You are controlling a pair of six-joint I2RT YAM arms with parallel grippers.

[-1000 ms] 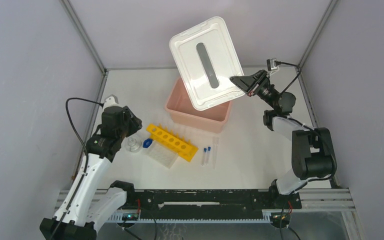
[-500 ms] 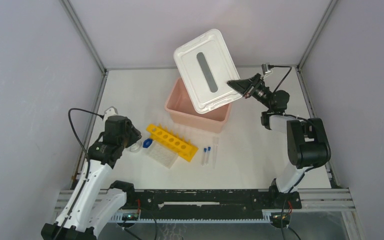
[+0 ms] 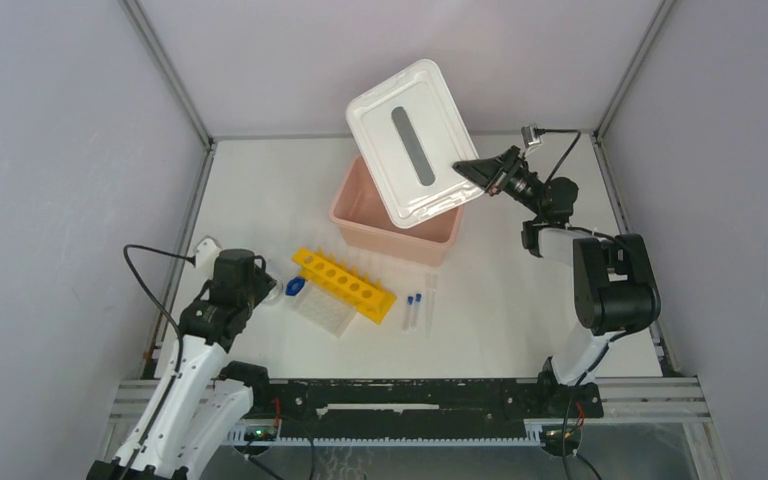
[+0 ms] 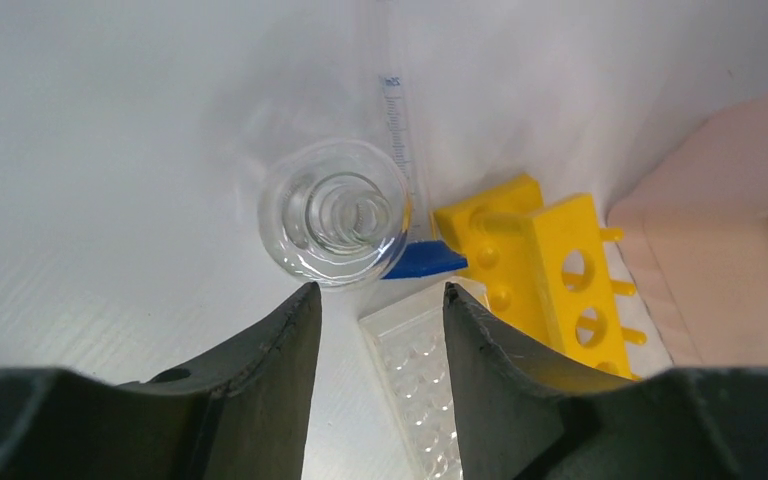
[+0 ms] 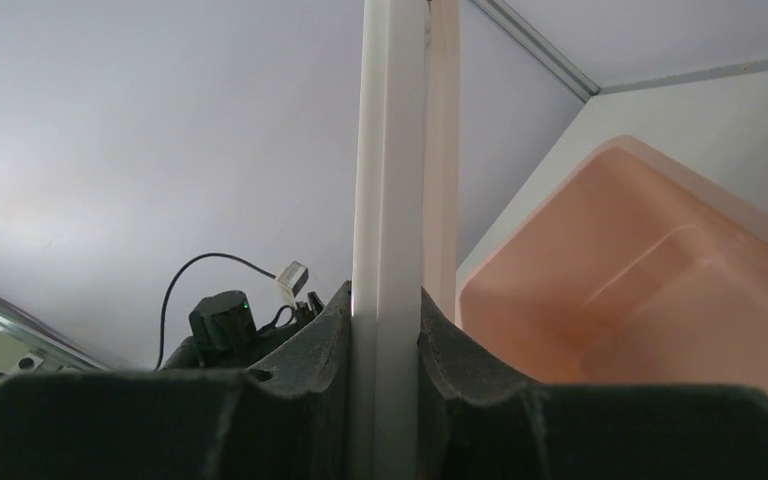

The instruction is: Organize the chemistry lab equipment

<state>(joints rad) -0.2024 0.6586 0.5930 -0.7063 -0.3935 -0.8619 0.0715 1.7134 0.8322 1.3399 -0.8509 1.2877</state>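
The round clear glassware (image 4: 335, 212) stands on the table just beyond the tips of my left gripper (image 4: 378, 290), which is open with nothing between its fingers. Behind the glassware lies a thin clear graduated tube (image 4: 397, 130) with a blue foot (image 4: 422, 260). To the right lie the yellow tube rack (image 3: 345, 284) and the clear well plate (image 3: 322, 310), the plate partly under my right finger in the left wrist view. Two blue-capped vials (image 3: 413, 310) and a thin clear tube (image 3: 430, 298) lie right of the rack. My right gripper (image 3: 465, 167) is shut on the edge of the white lid (image 3: 415, 140).
The open pink box (image 3: 397, 215) sits at the back middle, with the lid held tilted in the air above its right side. Grey walls enclose the table on three sides. A black rail runs along the near edge.
My left arm has drawn back toward the near left and come down, with its jaws now short of the glassware. The right gripper lowered the lid a little, then held still.
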